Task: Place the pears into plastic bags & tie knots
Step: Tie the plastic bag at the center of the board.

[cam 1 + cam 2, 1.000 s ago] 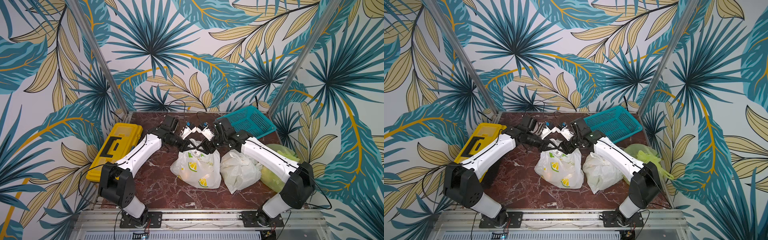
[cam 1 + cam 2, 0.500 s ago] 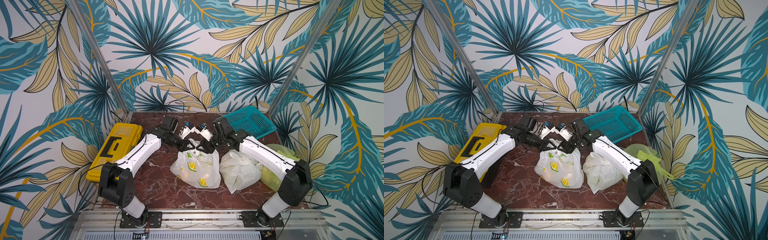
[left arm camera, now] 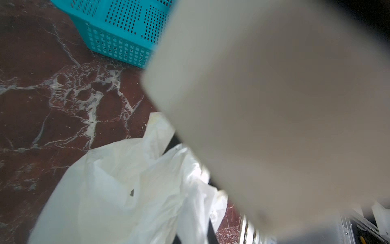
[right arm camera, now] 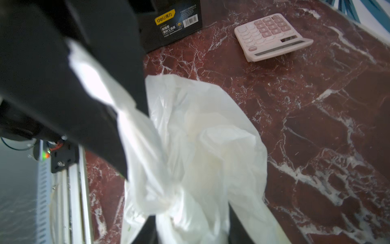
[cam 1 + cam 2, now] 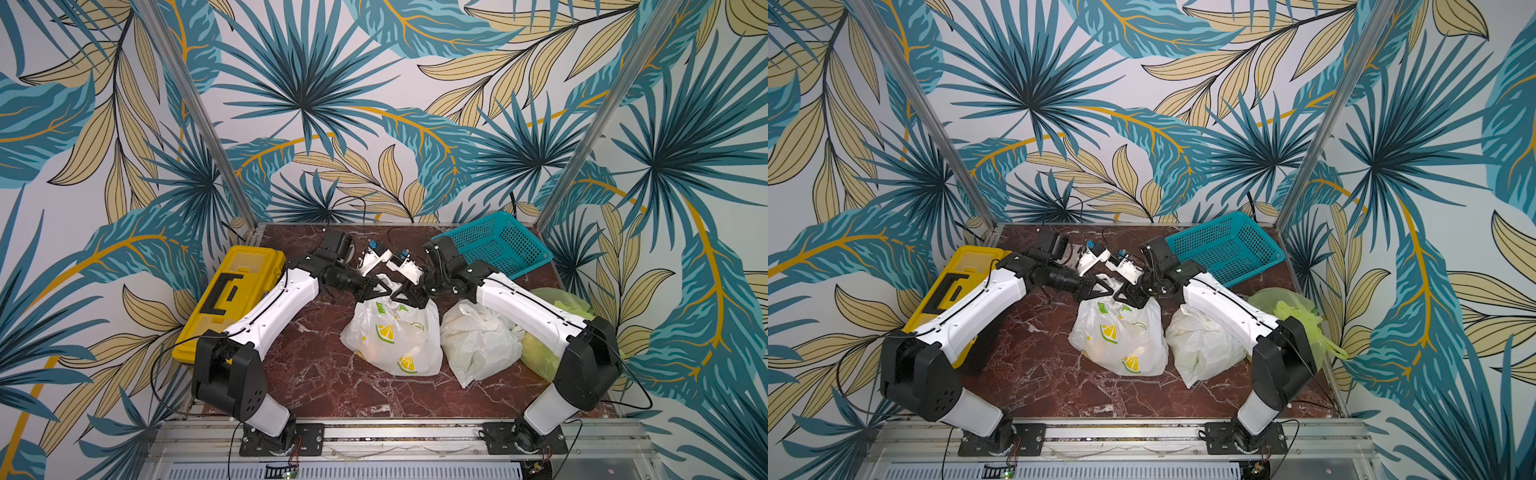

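Yellow toolbox (image 5: pixel 232 299) sits at the nine o'clock edge of the marble table (image 5: pixel 324 374), and from the right wrist I can make out a pink calculator (image 4: pixel 272 36) lying close by it. The left gripper (image 5: pixel 376 289) reaches in over the middle, clenched on a white handle of the lemon bag (image 5: pixel 395 336). That bag stands bulging at the table's centre, with a cream-orange shape (image 5: pixel 371 353) dim through the plastic. Meeting it nose to nose, the right gripper (image 5: pixel 404 297) has bunched bag plastic between its fingers (image 4: pixel 145 230), but I cannot tell whether it grips. At three o'clock of the lemon bag slumps a plain white bag (image 5: pixel 478 345), just beside it. A green bag (image 5: pixel 552 328) lies farther out, at the table's right edge behind the right arm. A teal basket (image 5: pixel 494 245) leans at one o'clock.
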You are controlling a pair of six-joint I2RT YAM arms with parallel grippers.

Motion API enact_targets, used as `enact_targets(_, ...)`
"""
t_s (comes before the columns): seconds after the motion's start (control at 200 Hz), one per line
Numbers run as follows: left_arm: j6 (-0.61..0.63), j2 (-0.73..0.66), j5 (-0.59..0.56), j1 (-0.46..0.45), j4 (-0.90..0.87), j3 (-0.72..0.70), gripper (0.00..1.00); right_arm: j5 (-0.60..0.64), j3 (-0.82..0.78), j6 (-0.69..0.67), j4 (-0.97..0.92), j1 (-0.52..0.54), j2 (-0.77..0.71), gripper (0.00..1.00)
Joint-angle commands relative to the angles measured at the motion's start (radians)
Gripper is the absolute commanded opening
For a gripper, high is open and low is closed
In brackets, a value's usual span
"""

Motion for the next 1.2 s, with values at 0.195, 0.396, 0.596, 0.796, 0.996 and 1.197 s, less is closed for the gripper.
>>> enact_targets(0.195, 0.012, -0.067, -0.042, 0.024, -0.001, -0.089, 0.45, 0.145, -0.167, 0.067, 0.333, 0.009, -0.092, 0.06)
enact_targets(0.396, 0.014, -0.091, -0.205, 0.027, 0.087, -0.145, 0.61, 0.118, -0.204, 0.048, 0.382, 0.015, -0.118, 0.06)
enact_targets(0.596, 0.028, -0.143, -0.423, 0.006, 0.222, -0.185, 0.65, 0.124, -0.201, -0.020, 0.325, 0.023, -0.132, 0.06)
enact_targets(0.796, 0.086, -0.219, -0.460, 0.012, 0.221, -0.215, 0.72, 0.030, -0.183, -0.087, 0.222, 0.023, -0.162, 0.06)
enact_targets(0.996, 0.043, -0.116, -0.300, -0.009, 0.268, -0.202, 0.77, 0.027, -0.159, -0.110, 0.179, 0.023, -0.142, 0.06)
enact_targets(1.197, -0.020, -0.107, -0.184, -0.013, 0.359, -0.237, 0.39, 0.157, -0.184, -0.105, 0.231, 0.024, -0.137, 0.05)
